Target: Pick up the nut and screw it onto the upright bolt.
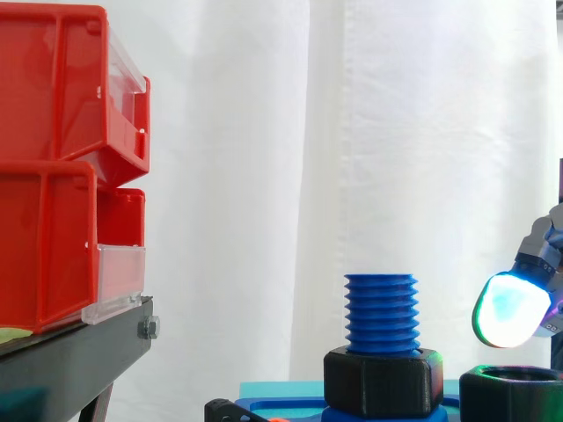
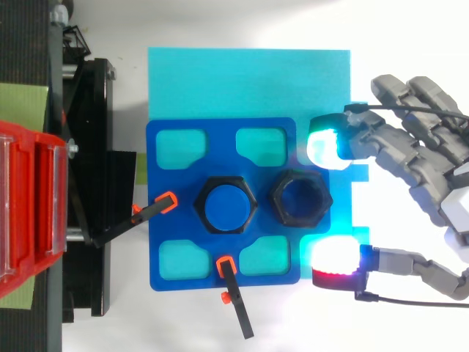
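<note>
Robot hand (image 2: 421, 158) released, glowing fingertips (image 2: 322, 147) spread either side of the loose black nut (image 2: 279, 198), which lies flat on the blue plate (image 2: 168, 213) just beside the upright bolt (image 1: 381, 312); probably light, rigid, smooth plastic, best pinched across opposite hex flats; red bins (image 1: 53, 246) beyond.

No legible text, label, number or sign anywhere: none on the red bins (image 1: 48, 237) at left, the blue bolt (image 1: 381, 312), the black nut (image 2: 275, 196) or the blue plate (image 2: 165, 213).

Nut (image 2: 277, 196) just beside bolt (image 2: 225, 206)
</note>
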